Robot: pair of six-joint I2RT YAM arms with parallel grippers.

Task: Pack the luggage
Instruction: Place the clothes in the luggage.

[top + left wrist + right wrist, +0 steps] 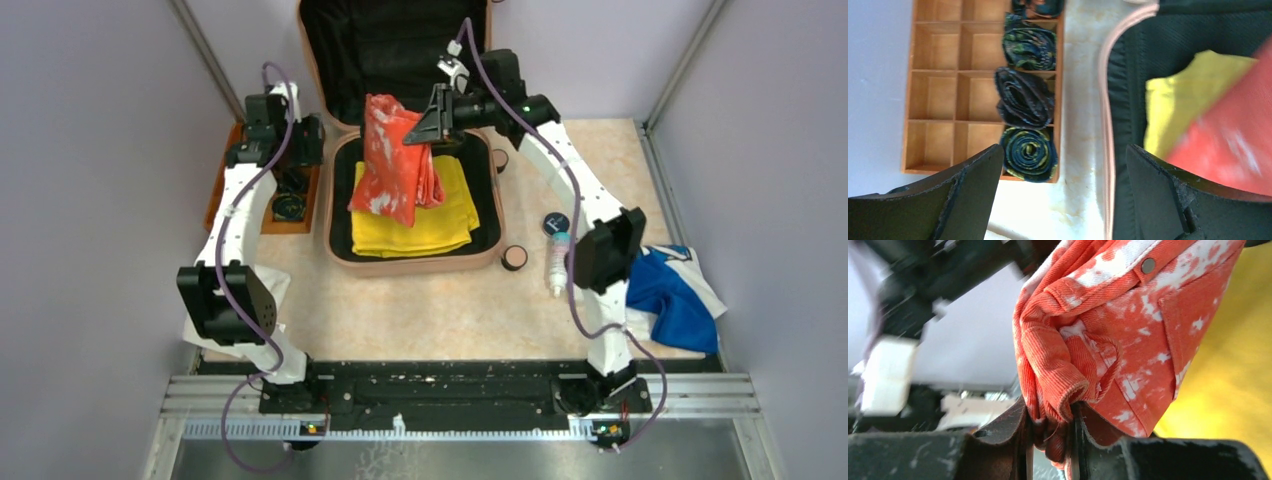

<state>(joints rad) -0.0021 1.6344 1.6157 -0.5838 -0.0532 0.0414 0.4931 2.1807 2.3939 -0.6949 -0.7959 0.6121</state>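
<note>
The luggage [420, 266] lies open in the middle of the table, its lid raised at the far side. Over its black-lined base the right gripper [1050, 425] is clamped on a bunched fold of an orange-red garment [1128, 340] blotched with white. The garment hangs from the fingers above a folded yellow cloth [440, 225] lying in the base; whether its lower end touches the cloth cannot be told. The left gripper [1065, 160] holds nothing, its jaws wide apart, above the strip of table between the luggage's left rim and an orange compartmented tray [938, 95]. Dark rolled fabrics [1024, 97] fill the tray's column nearest the luggage. To the right of the luggage a clear bottle [558, 262] lies on the table, with a blue and white cloth [680, 295] beyond it.
</note>
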